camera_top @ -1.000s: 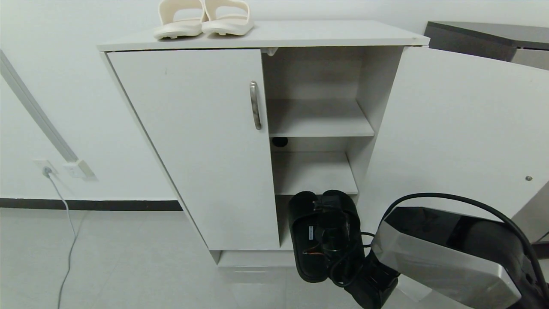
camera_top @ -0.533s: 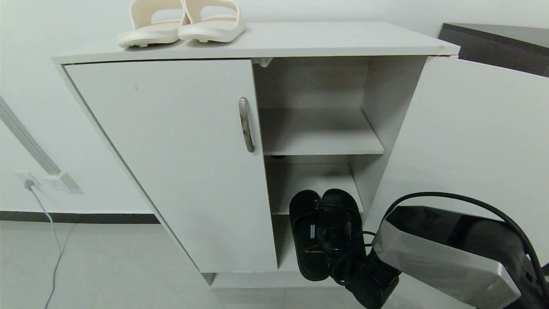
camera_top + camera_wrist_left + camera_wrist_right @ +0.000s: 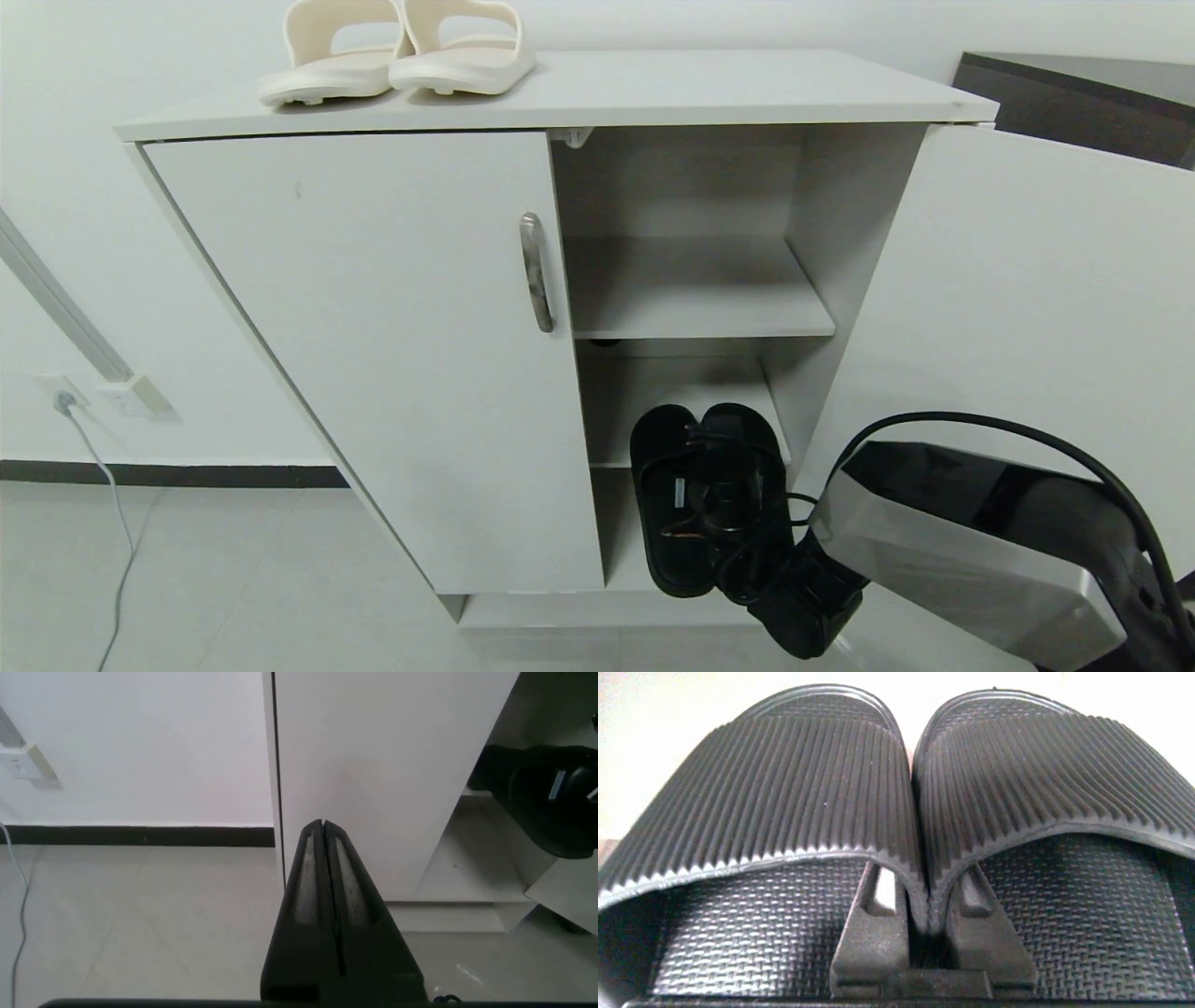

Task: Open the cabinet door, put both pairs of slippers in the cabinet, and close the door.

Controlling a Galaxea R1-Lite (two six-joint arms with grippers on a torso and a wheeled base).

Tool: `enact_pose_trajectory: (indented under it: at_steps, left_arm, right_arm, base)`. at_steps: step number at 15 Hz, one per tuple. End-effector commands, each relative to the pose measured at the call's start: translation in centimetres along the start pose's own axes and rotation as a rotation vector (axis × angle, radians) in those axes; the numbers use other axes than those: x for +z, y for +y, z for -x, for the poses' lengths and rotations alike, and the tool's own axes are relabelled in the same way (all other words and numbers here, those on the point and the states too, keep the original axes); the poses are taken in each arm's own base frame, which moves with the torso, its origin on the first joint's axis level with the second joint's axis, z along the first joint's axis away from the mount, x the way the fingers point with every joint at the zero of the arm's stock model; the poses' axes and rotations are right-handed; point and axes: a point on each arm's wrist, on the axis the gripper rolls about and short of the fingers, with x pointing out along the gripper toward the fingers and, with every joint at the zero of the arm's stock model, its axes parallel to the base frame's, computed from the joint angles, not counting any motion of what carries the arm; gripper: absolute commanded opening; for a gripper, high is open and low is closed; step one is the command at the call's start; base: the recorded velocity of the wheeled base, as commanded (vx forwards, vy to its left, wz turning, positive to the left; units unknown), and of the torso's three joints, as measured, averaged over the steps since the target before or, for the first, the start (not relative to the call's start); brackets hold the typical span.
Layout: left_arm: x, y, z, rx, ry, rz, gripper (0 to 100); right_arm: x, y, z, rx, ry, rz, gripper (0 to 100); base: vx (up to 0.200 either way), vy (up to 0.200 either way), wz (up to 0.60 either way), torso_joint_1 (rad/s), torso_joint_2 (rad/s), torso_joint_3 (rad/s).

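1. Holding the black slippers point(image 3: 681, 504) at the mouth of the cabinet point(image 3: 597, 89), my right gripper point(image 3: 924, 933) is clamped on the two inner straps, pinching the pair together.
2. My left gripper point(image 3: 322, 887) hangs low in front of the closed left door point(image 3: 373, 355), its fingers pressed flat together with nothing between them.
3. Progress, as I judge it:
   - Done: the right door point(image 3: 1008, 299) stands swung wide, just right of the right gripper.
   - Left to do: set the black pair inside, fetch and stow the cream slippers point(image 3: 401, 56), which sit on the cabinet top well above and left of that gripper, then shut the door.
4. Room to move is tight. The closed door's edge runs just left of the held pair and the cabinet's side wall just right. The middle shelf point(image 3: 672, 411) lies bare directly ahead of the gripper, with the upper shelf point(image 3: 700, 289) bare above it. I expect little sideways slack going in.
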Motion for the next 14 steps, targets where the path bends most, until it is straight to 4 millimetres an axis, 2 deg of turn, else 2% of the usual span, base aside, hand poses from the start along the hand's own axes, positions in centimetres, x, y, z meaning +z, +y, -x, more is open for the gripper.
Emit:
enact_pose_trajectory:
  at_steps: [1,3,9,14]
  left_arm:
    - [0.0,0.0,0.0,0.002,0.001,0.000,0]
    - [0.0,0.0,0.0,0.002,0.001,0.000,0]
    - [0.0,0.0,0.0,0.003,0.001,0.000,0]
    - [0.0,0.0,0.0,0.005,0.001,0.000,0]
  right_arm:
    - [0.2,-0.3,-0.9,-0.012,0.002,-0.001,0]
    - [0.2,-0.1,-2.6,-0.028,-0.002,-0.007,0]
    - [2.3,1.6,-5.9,-0.042,-0.021,-0.022,0]
    - [2.9,1.9,-8.8,-0.068,-0.036,-0.004,0]
  base:
    - [0.000,0.000,0.00,0.000,0.00,0.000]
    - [0.000,0.000,0.00,0.000,0.00,0.000]
    - [0.000,0.000,0.00,0.000,0.00,0.000]
    - [0.000,0.000,0.00,0.000,0.00,0.000]
